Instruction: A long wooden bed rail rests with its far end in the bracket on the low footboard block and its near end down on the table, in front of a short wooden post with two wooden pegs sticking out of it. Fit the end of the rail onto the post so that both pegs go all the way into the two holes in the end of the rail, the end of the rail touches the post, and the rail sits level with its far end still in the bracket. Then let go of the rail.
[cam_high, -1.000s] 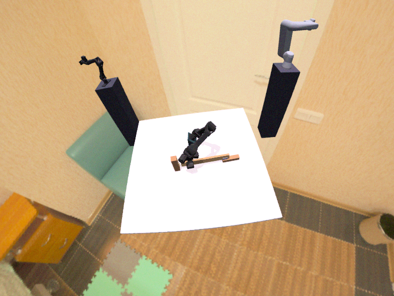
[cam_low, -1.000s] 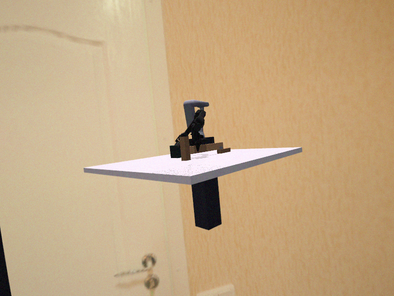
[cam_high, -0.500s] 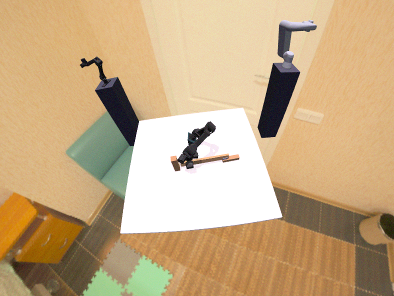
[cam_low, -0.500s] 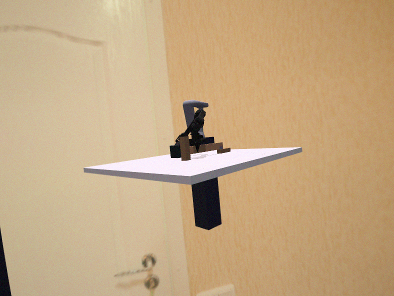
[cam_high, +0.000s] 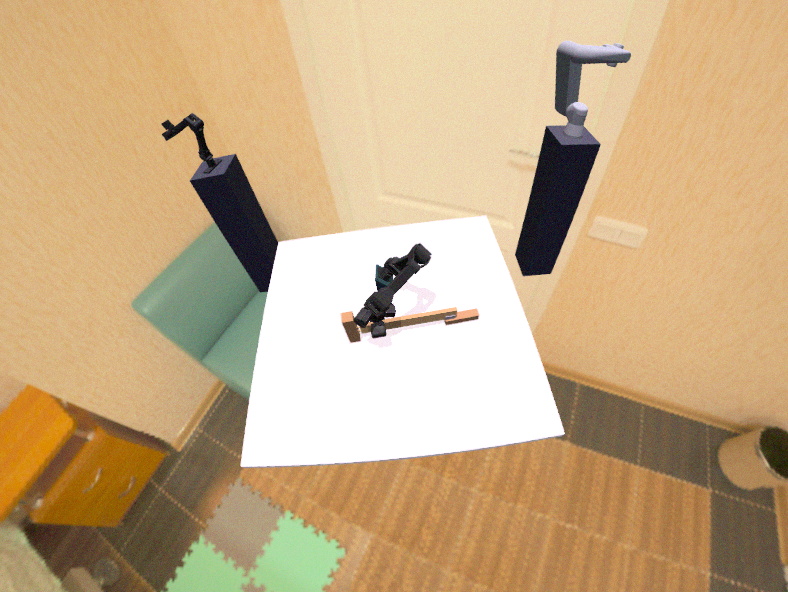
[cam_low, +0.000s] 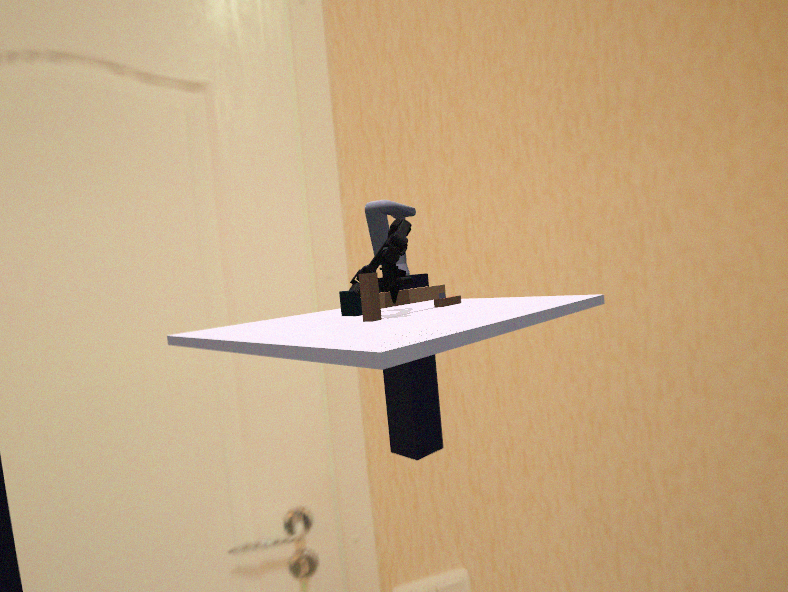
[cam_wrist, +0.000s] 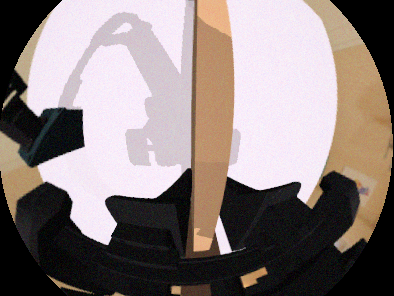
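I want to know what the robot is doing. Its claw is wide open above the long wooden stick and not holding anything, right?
Not quite. The gripper is shut on the rail, near the end by the post, not open above it. The wrist view shows the dark fingers pressed against both sides of the wood.

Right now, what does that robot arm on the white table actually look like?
The arm is slim, jointed and almost all black to dark grey, built of blocky links, with a small teal part near its base. Its gripper is black too, with two short, flat fingers. No cables or markings can be made out.
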